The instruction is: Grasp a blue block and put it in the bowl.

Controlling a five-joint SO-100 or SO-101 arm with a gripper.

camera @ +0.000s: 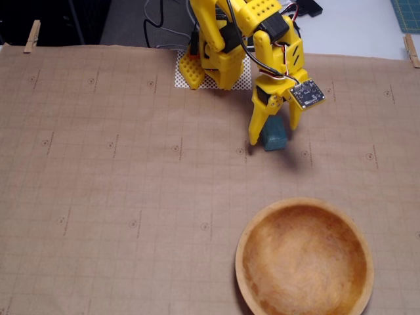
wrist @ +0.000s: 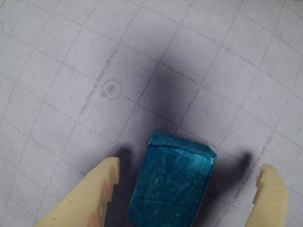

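The gripper (wrist: 187, 189) enters the wrist view from the bottom edge with its two pale fingers spread apart, one at lower left (wrist: 87, 198) and one at lower right (wrist: 270, 198). Between them sits the one blue block (wrist: 173, 184), at the bottom centre of that frame. Neither finger touches it: a strip of shadowed mat shows on each side, narrower on the left than on the right. The block rests flat on the gridded paper mat (wrist: 71, 71), its shadow spreading toward the upper middle of the frame.

In the fixed view the gripper (camera: 274, 134) hangs in the upper right of centre, its two yellow fingers pointing down on either side of the blue block (camera: 274, 139), which stands on the mat just below the arm. A small circuit board (camera: 307, 94) sits on the wrist, upper right of the fingers. The single yellow arm (camera: 243, 33) rises to the top edge, its base on a white perforated plate (camera: 244, 77).

One wooden bowl (camera: 304, 259) lies at the lower right of the fixed view, well apart from the block, with nothing inside it. The brown mat (camera: 98, 197) covers nearly the whole frame. Two wooden clothespins show at its top border: one at upper left (camera: 31, 36), one at upper right (camera: 411, 49).
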